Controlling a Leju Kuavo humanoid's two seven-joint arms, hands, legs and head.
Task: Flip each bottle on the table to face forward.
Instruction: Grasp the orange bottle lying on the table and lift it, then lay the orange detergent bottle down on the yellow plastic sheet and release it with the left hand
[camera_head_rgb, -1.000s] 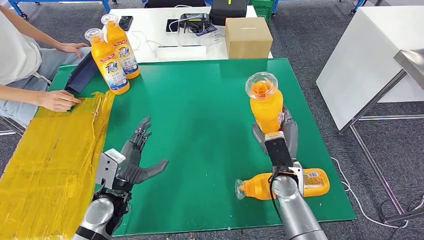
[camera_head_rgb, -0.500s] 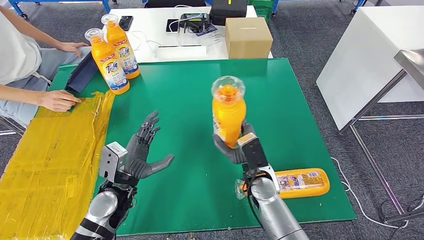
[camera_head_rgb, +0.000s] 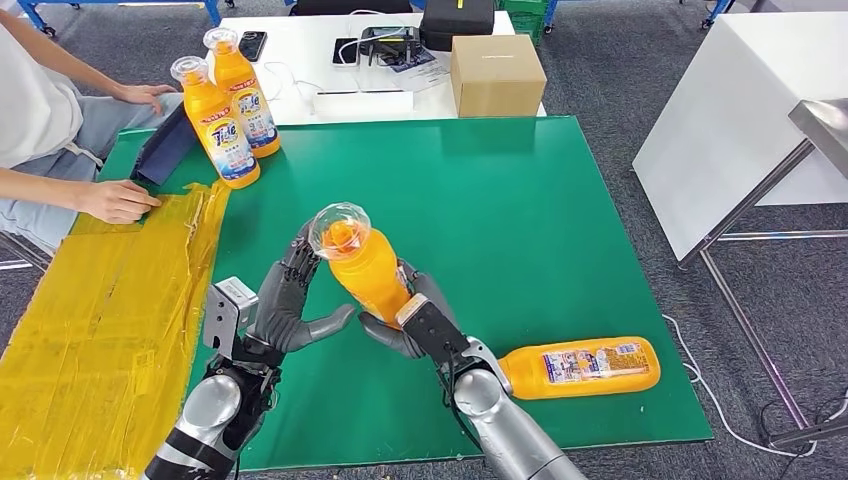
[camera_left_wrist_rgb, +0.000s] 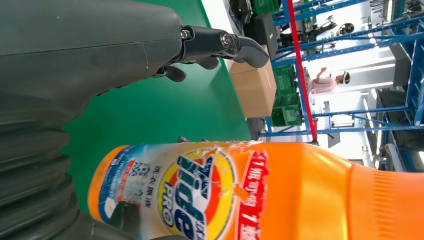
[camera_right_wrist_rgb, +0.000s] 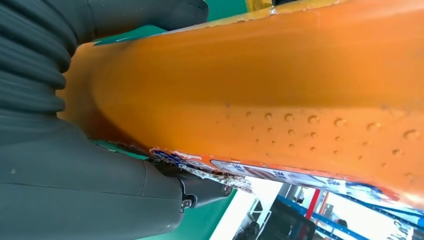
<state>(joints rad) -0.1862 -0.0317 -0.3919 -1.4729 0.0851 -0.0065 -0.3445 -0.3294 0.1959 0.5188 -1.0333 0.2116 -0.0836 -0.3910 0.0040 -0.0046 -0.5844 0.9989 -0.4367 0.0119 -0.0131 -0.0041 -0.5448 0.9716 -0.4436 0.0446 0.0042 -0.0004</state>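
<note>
Over the green bench (camera_head_rgb: 480, 180), your left hand (camera_head_rgb: 285, 305) waits with fingers spread and empty; your right hand (camera_head_rgb: 415, 325) has swung the orange bottle (camera_head_rgb: 365, 265) leftwards to meet it, fingers clamped low, label turned away. Expect a handover. Another bottle (camera_head_rgb: 580, 365) lies right. Grey carpet (camera_head_rgb: 640, 70) surrounds you
</note>
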